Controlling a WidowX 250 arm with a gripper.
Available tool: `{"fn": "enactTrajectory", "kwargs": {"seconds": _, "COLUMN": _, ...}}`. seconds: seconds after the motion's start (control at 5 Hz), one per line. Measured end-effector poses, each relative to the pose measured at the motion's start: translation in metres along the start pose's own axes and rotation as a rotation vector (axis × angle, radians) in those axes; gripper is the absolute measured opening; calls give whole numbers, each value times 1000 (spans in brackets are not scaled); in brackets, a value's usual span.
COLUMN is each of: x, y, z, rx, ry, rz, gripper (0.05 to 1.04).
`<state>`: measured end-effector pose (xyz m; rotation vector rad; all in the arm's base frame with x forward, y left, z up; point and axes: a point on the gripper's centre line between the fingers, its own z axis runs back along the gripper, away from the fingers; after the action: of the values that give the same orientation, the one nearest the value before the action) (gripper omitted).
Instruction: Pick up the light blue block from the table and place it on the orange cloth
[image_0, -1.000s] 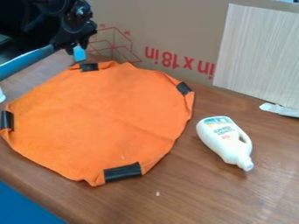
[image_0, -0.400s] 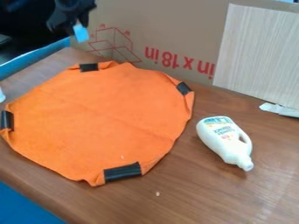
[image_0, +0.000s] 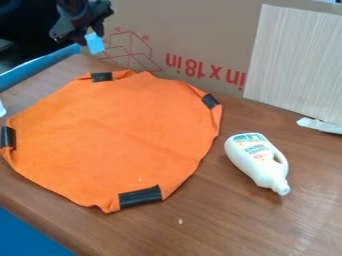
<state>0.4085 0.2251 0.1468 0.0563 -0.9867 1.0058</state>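
Observation:
The black gripper (image_0: 92, 36) hangs at the upper left, beyond the far-left edge of the orange cloth. Between its fingers is a small light-blue block (image_0: 95, 44), held tilted above the table and in front of the cardboard. Spread over the left and middle of the table, the orange cloth (image_0: 120, 135) has its edge folded in under several black strips. To the right of the cloth a white bottle (image_0: 252, 159) with a handle lies on its side, its neck pointing toward the lower right.
Cardboard (image_0: 194, 30) with red print stands along the back, with a pale wood-grain panel (image_0: 294, 60) against it. A crumpled white piece (image_0: 320, 125) lies by the panel's foot. The brown table (image_0: 220, 225) has a blue surface (image_0: 27, 237) beyond its lower-left edge.
The gripper rose from near the cloth's far edge with the blue block, then came down slightly. The cloth and bottle stayed where they were.

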Motion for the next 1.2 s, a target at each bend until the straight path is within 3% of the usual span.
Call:
{"fn": "enactTrajectory", "kwargs": {"seconds": 0.2, "x": -13, "y": 4, "z": 16, "rx": -40, "ry": 5, "rz": -36, "gripper": 428}}
{"fn": "enactTrajectory", "kwargs": {"seconds": 0.4, "x": -22, "y": 7, "z": 19, "rx": -52, "ry": 18, "rz": -59, "gripper": 428}}
{"fn": "enactTrajectory", "kwargs": {"seconds": 0.8, "x": -20, "y": 12, "z": 11, "rx": -32, "ry": -33, "rz": -70, "gripper": 428}}
{"fn": "enactTrajectory", "kwargs": {"seconds": 1.2, "x": -38, "y": 19, "z": 4, "rx": -42, "ry": -12, "rz": -119, "gripper": 428}}
